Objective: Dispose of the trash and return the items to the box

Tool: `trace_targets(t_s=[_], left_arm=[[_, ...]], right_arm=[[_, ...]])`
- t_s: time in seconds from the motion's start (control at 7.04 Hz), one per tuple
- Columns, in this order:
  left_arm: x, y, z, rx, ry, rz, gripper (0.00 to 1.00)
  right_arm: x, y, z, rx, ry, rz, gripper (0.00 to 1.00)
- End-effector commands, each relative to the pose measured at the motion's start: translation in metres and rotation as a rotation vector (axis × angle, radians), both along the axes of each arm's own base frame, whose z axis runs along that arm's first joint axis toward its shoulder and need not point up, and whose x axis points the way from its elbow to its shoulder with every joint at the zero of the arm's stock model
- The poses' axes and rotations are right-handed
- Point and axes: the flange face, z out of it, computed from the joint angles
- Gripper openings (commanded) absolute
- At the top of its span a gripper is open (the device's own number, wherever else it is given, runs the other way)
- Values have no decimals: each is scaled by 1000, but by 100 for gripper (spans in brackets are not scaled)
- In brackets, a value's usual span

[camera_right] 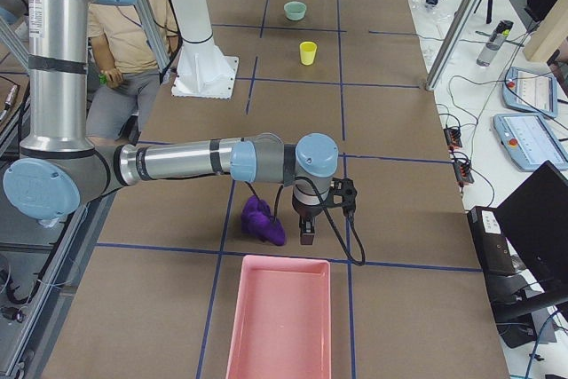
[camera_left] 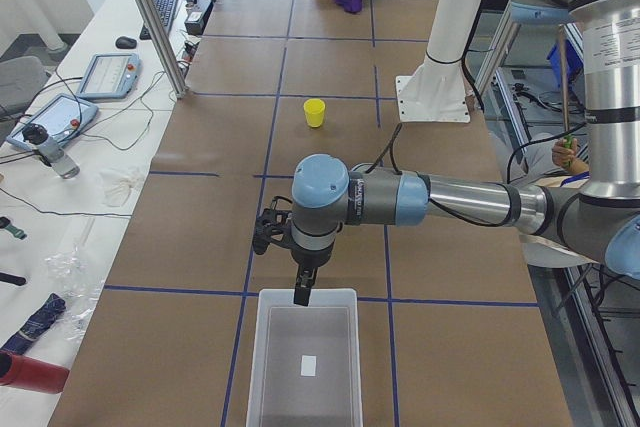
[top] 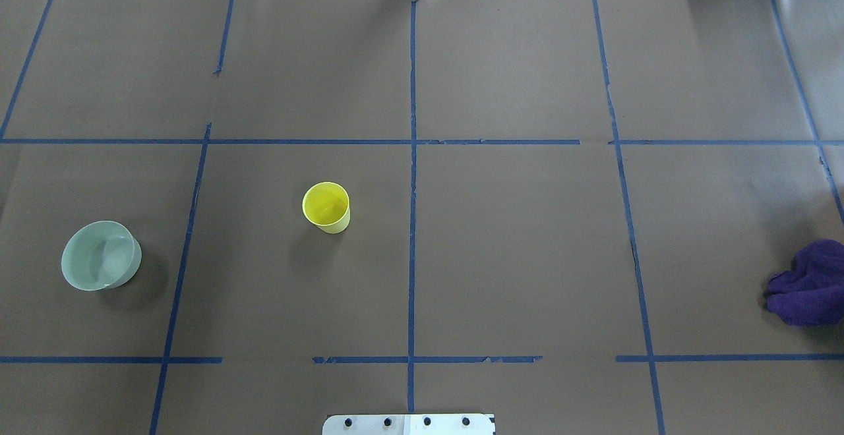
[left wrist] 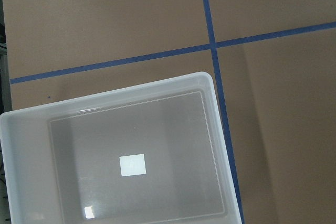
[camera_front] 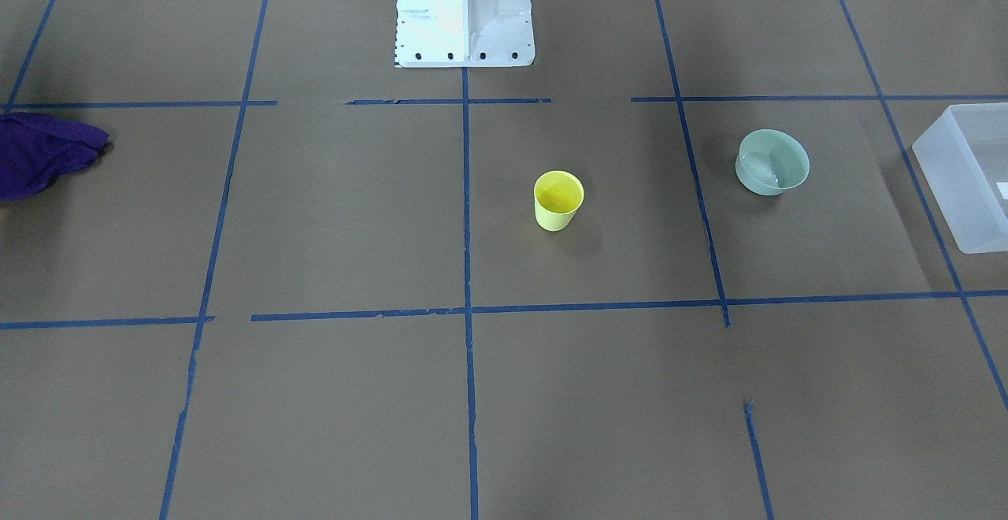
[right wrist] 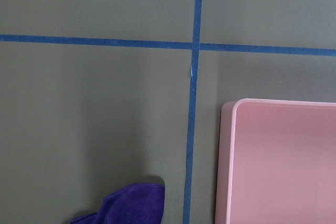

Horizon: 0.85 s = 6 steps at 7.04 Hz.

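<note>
The yellow cup [camera_front: 559,200] stands upright and empty near the table's middle; it also shows in the overhead view [top: 326,207]. The frosted white box [camera_left: 330,332] sits at the table's end on my left, empty, with a small white label [left wrist: 132,165] on its floor. My left gripper [camera_left: 300,292] hangs over the box's rim on the table-middle side, far from the cup; I cannot tell whether it is open or shut. My right gripper [camera_right: 306,235] hangs beside a purple cloth [camera_right: 264,219] at the other end; I cannot tell its state.
A pale green bowl [camera_front: 772,161] stands between the cup and the box [camera_front: 965,181]. A pink tray [camera_right: 280,326] lies at the table's right end, just past the purple cloth [top: 811,283]. The white robot base [camera_front: 465,12] stands at the table's near edge.
</note>
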Motion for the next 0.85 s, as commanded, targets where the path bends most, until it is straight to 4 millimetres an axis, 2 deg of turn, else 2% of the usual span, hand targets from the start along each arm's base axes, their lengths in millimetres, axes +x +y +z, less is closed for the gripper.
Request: trace_targets(t_s=[0.0, 0.14, 0.57, 0.71], left_arm=[[1, 0, -1, 88, -16, 65, 100], [4, -1, 3, 95, -16, 92, 100], [11, -6, -2, 132, -5, 112, 100], [12, -6, 8, 113, 0, 108, 100]], right_arm=[[0, 0, 2, -6, 1, 2, 100], [0, 0, 4, -11, 1, 2, 100], [0, 0, 4, -12, 1, 3, 100], [0, 0, 4, -12, 1, 3, 100]])
